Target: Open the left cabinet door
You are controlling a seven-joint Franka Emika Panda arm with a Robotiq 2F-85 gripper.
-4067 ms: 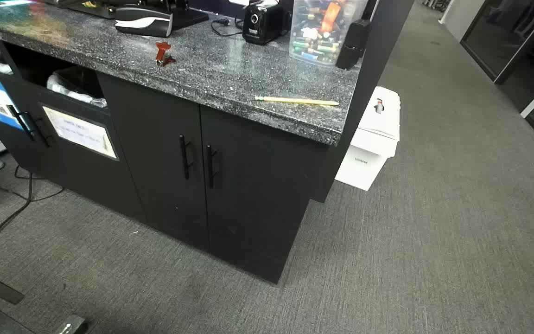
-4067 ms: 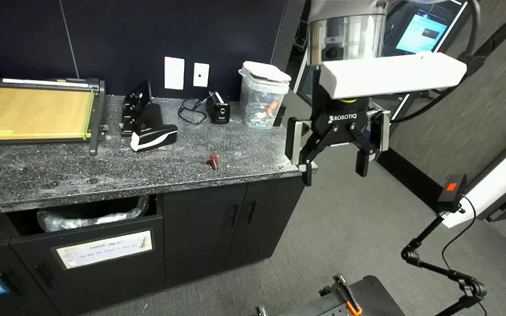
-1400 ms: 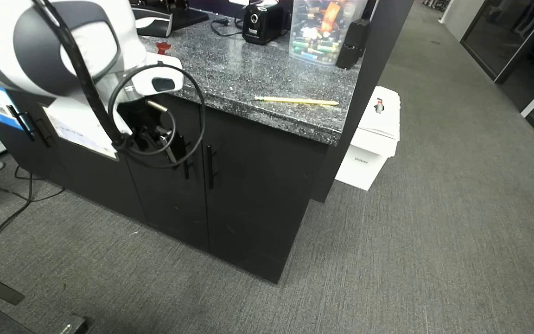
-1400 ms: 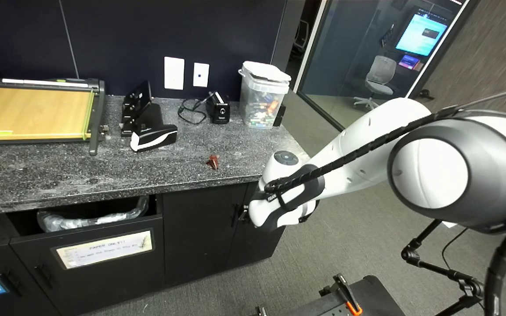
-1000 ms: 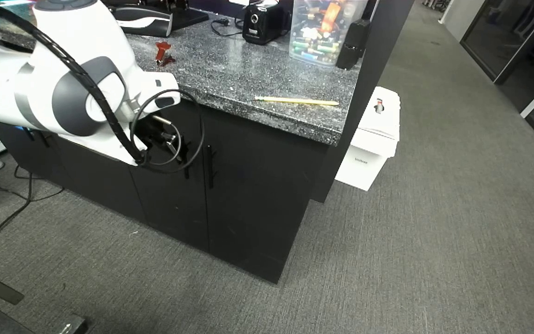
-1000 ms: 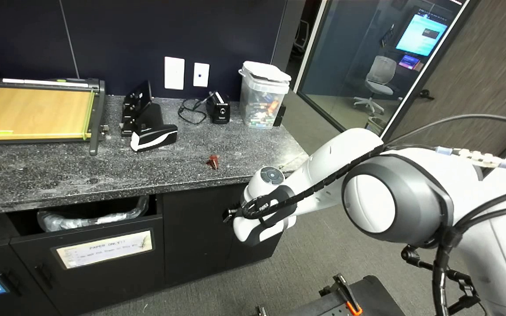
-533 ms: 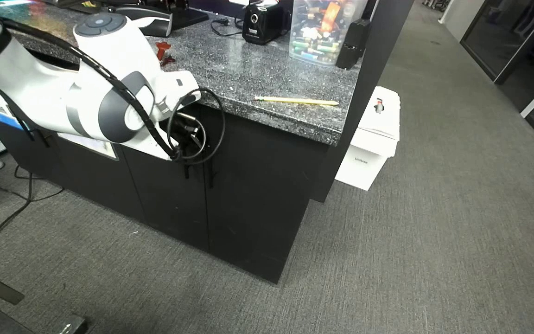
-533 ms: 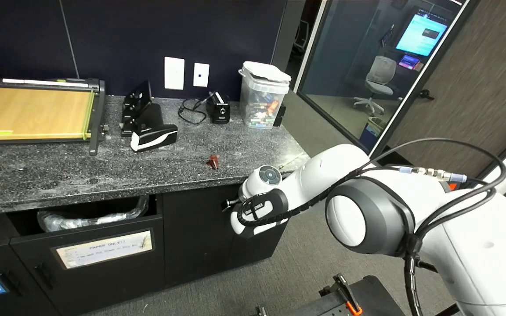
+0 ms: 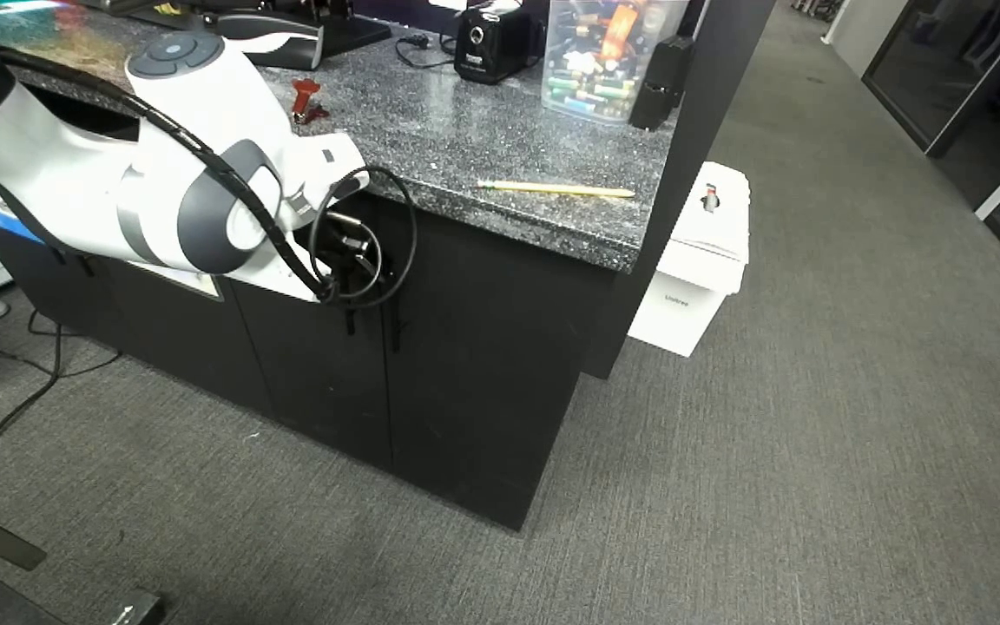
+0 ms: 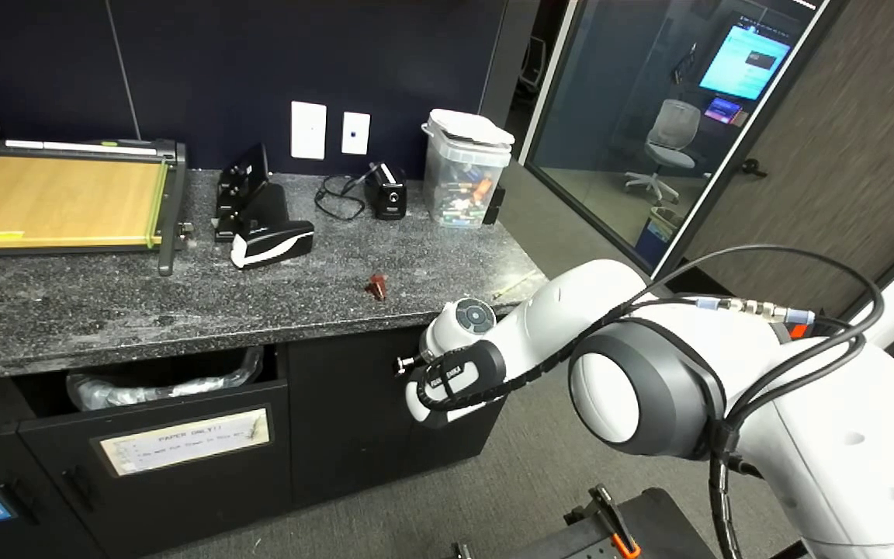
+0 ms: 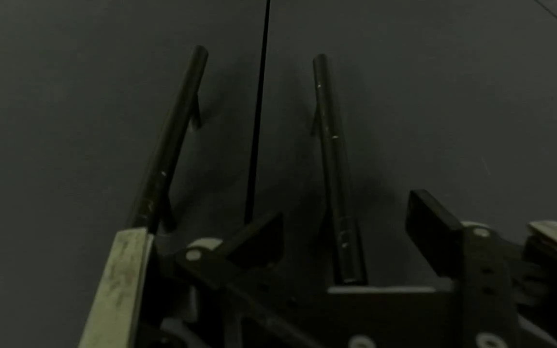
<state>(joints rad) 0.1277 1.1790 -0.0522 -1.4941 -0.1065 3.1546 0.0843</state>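
Counter point(image 10: 144, 310) is dark & speckled, w/ pale smudges. Along it, L to R in an exterior view: paper cutter point(image 10: 59, 198), hole punch point(image 10: 239, 182), stapler point(image 10: 272, 244) just in front of the punch, sharpener point(image 10: 389, 198), & lidded clear tub point(image 10: 459, 161) of small bright bits point(image 9: 587, 65) near the dark wall point(image 10: 206, 70), which has 2 white plates point(image 10: 308, 130). Red staple remover point(image 10: 376, 286) sits closer to the front edge; yellow pencil point(image 9: 556, 189) lies near the corner, roughly along that edge.

Room: gray carpet point(image 9: 769, 451), white box point(image 9: 698, 260) on it past the counter's end, glass wall point(image 10: 602, 116) w/ office chair point(image 10: 672, 128) & lit screen point(image 10: 743, 62) behind it. Bin front point(image 10: 191, 497) carries a "PAPER ONLY!!" sign point(image 10: 183, 440); plastic bag point(image 10: 98, 394) shows above it.

Left cabinet door point(image 9: 318, 373) is under the counter, b/w bin front & twin door point(image 9: 465, 391), closed, upper part partly behind the arm point(image 9: 75, 182). Wrist view's dim, but gripper point(image 11: 345, 224) is readable: fingers point(image 11: 259, 241) spread wide, door's handle point(image 11: 335, 159) running b/w them, gap visible on each side. Twin's handle point(image 11: 169, 145) is just outside one finger; can't tell if they touch.
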